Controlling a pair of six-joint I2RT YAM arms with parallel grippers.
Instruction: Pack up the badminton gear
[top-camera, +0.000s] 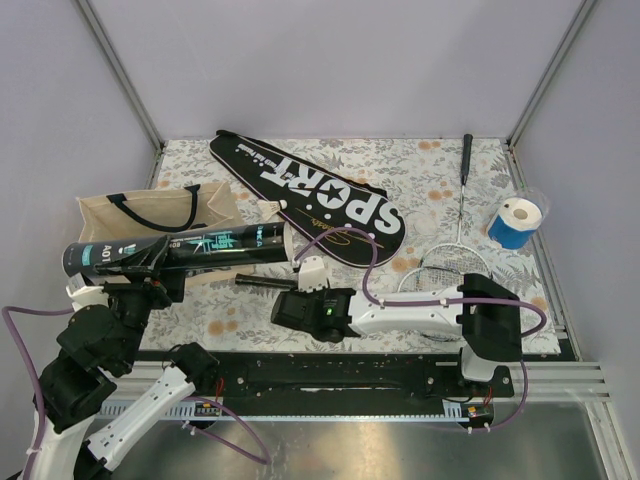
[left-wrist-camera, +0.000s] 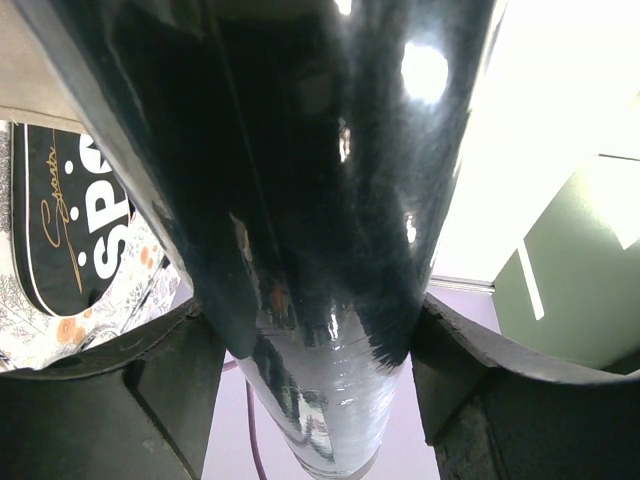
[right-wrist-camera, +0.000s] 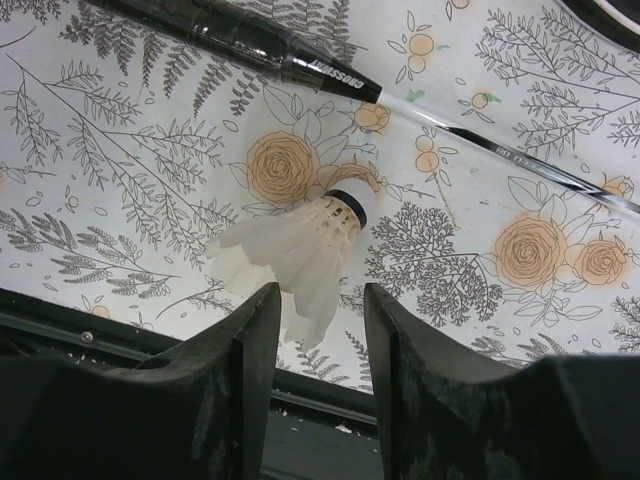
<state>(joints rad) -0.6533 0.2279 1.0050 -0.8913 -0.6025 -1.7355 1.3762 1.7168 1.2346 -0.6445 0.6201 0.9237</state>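
Note:
My left gripper (top-camera: 150, 262) is shut on the long black tube (top-camera: 190, 250) with teal print, which it holds level over the table's left side. The tube's glossy body (left-wrist-camera: 320, 250) fills the left wrist view between the fingers (left-wrist-camera: 170, 390). My right gripper (right-wrist-camera: 320, 295) is open and low over the cloth. The feather tips of a white shuttlecock (right-wrist-camera: 310, 240) reach into the gap between its jaws. Beyond the shuttlecock lies a racket's black handle (right-wrist-camera: 240, 35). Another shuttlecock (top-camera: 268, 207) lies beside the black "SPORT" cover (top-camera: 310, 195). A silver racket (top-camera: 462, 200) rests at the right.
A beige tote bag (top-camera: 150, 210) with black handles lies behind the tube at the left. At the right edge stands a blue and white roll (top-camera: 515, 222). Grey walls close in the flowered cloth (top-camera: 420, 180) on three sides. The right arm (top-camera: 420, 312) spans the near edge.

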